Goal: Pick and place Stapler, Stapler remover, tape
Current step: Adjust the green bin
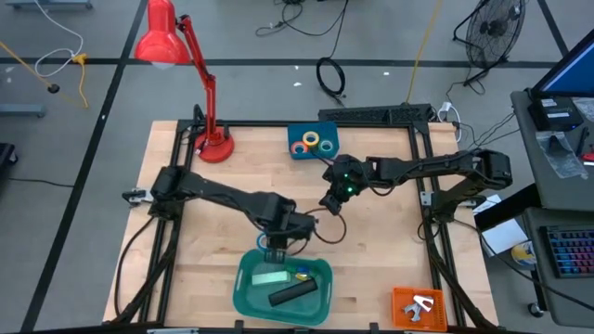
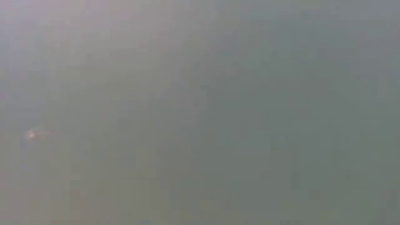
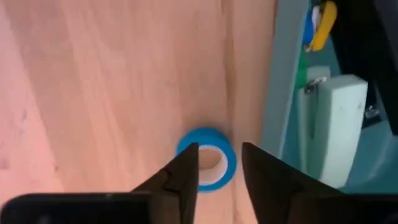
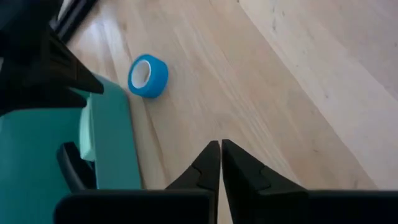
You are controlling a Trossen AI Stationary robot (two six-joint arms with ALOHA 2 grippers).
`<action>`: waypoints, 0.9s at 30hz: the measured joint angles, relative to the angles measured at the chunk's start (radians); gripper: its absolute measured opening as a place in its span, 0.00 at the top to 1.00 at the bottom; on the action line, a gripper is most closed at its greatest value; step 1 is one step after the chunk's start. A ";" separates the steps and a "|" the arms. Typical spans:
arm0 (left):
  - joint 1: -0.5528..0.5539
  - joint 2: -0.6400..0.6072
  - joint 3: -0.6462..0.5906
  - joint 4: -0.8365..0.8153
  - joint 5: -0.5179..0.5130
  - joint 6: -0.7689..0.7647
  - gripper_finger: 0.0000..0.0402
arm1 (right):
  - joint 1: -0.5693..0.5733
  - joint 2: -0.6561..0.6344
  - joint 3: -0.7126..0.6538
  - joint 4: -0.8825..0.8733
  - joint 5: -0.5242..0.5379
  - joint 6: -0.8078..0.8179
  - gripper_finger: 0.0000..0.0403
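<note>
A blue tape roll (image 3: 214, 163) (image 4: 148, 76) lies on the wooden table, open centre up, just outside the green tray's rim (image 3: 283, 93). My left gripper (image 3: 221, 165) (image 1: 275, 243) points down over it, open, one fingertip over the roll's hollow and the other beside its wall. The black stapler (image 1: 292, 293) lies in the green tray (image 1: 249, 295) next to a mint-green block (image 3: 339, 124). My right gripper (image 4: 221, 149) (image 1: 329, 200) hangs shut over bare table at mid-table, holding nothing. Three more tape rolls (image 1: 314, 142) sit in a blue tray. The low view shows only grey haze.
A red desk lamp (image 1: 212, 139) stands at the far left of the table. An orange tray (image 1: 401, 314) at the near right corner holds a small pale thing (image 1: 422, 304), perhaps the stapler remover. Bare wood lies between the trays.
</note>
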 joint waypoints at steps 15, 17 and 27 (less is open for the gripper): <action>-0.044 0.015 -0.003 0.160 0.074 -0.248 0.53 | 0.000 0.000 0.000 -0.118 -0.004 -0.156 1.00; -0.057 0.015 -0.003 0.191 0.066 -0.286 0.53 | 0.000 0.000 0.000 -0.126 -0.004 -0.177 1.00; -0.103 0.024 -0.003 0.201 -0.047 -0.392 0.53 | 0.000 0.000 0.000 -0.165 -0.017 -0.216 1.00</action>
